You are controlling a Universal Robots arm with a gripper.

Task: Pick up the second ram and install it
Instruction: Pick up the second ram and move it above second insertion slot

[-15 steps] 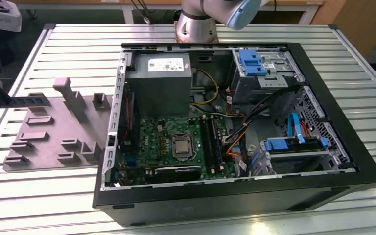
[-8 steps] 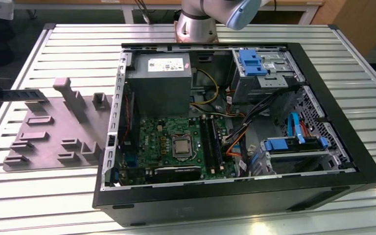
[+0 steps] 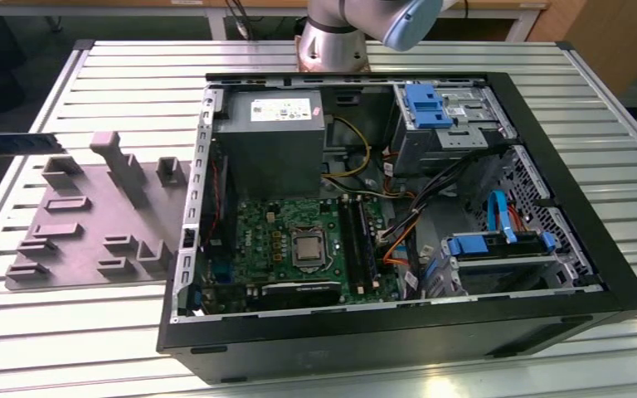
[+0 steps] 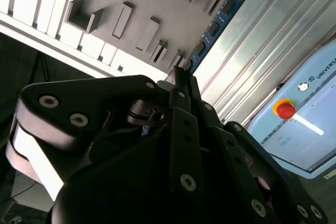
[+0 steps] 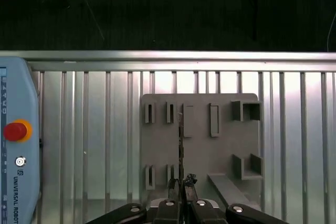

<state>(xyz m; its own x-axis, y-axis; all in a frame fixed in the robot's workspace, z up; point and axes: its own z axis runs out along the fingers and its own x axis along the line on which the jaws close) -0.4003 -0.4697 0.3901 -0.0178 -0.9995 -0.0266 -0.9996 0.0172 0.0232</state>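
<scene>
Hand (image 5: 181,183) pinched shut on one end of the second ram (image 5: 180,140). The stick juts out edge-on over the grey tray (image 5: 202,148), probably so its long edge can meet a slot squarely. Tray lies on the slatted bench (image 5: 94,129). Open computer case (image 3: 407,340) stands just beside the tray; this stick is not yet in its black memory slots (image 3: 358,232).

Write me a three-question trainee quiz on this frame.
1. True or false: the claw grips the thin bluish-green memory stick.
2. The big round button on the pale blue pendant is: A) green, B) red, C) black.
3. Fill in: the black metal computer case lies with its side ____.
Key: 1 true; 2 B; 3 open.
</scene>
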